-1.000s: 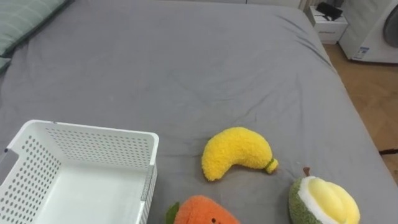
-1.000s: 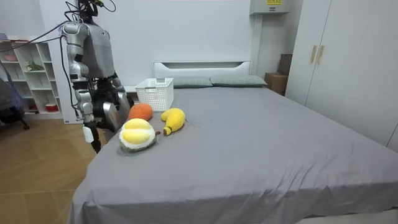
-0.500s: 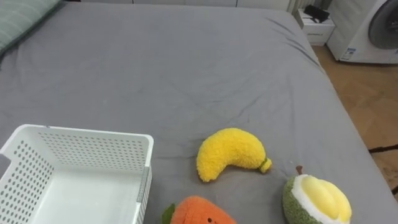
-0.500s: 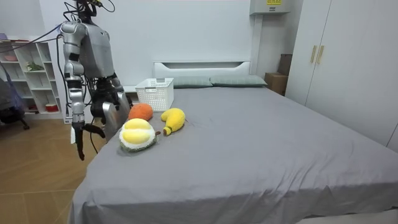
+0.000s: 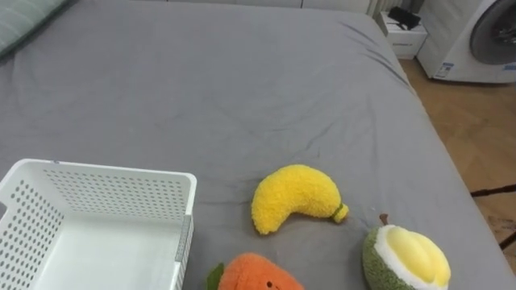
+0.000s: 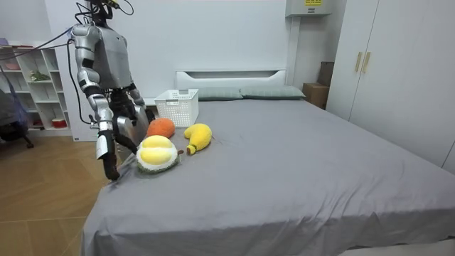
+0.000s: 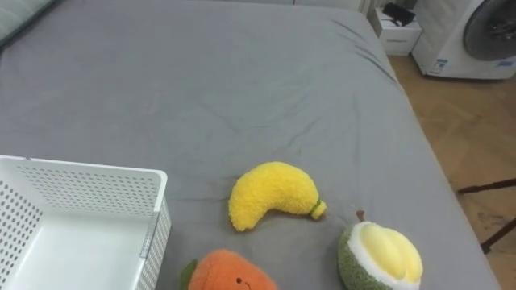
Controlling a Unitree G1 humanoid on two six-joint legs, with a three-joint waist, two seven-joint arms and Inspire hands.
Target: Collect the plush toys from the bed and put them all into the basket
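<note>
Three plush toys lie on the grey bed (image 5: 242, 89). The yellow banana (image 5: 294, 198) is in the middle. An orange toy with green leaves (image 5: 256, 275) sits at the bottom edge of the left eye view. A green and yellow durian (image 5: 405, 258) lies to the right, close to the bed's edge. A white perforated basket (image 5: 187, 213) stands to the left of them, with nothing in it. In the room view I stand at the bedside by the toys, and my right hand (image 6: 111, 169) hangs low beside the mattress, next to the durian (image 6: 157, 153).
Wooden floor (image 5: 476, 129) runs along the bed's right side, with a white washing machine (image 5: 476, 40) and a small white stand (image 5: 405, 32) beyond it. Pillows (image 6: 270, 92) lie at the head of the bed. A white shelf unit (image 6: 35, 89) stands behind me.
My right arm has swung toward the bed's edge. The eye view has drifted a little; the toys and basket lie where they were.
</note>
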